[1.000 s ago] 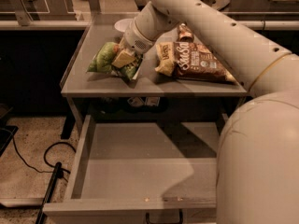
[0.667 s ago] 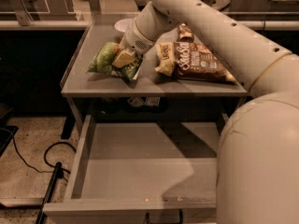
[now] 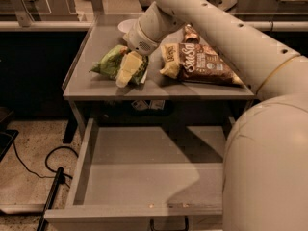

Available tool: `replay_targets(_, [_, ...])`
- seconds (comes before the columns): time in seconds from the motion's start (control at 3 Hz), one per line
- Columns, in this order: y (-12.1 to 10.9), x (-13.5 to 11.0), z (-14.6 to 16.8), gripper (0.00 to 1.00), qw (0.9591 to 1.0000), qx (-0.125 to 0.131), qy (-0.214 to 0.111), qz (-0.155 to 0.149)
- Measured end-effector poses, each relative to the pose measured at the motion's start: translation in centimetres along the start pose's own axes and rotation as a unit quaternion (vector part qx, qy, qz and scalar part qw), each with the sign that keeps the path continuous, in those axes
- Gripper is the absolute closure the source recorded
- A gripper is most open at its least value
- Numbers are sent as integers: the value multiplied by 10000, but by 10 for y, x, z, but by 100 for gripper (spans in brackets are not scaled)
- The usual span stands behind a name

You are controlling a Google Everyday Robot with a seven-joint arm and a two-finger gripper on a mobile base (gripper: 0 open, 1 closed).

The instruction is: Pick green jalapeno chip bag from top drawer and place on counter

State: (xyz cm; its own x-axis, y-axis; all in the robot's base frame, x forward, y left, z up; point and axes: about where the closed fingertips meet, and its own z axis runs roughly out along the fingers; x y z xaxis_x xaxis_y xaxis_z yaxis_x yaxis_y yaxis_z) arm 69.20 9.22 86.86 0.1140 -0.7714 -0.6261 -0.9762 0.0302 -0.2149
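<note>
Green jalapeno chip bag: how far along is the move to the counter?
Done: the green jalapeno chip bag is out of the open top drawer and lies on the counter, left of the brown chip bag. In hand: the gripper sits right at the bag. Left: letting go, if it hasn't, and backing the arm away.

One table (image 3: 96, 88) carries two bags: one green jalapeno chip bag (image 3: 109, 64) and one brown chip bag (image 3: 204, 66). One top drawer (image 3: 144, 186) stands open below it. One hand (image 3: 129, 70) sits on the green bag.
</note>
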Motion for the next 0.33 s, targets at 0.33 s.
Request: replay_targets(0.33, [0, 0, 0, 0, 10000, 0, 0, 0])
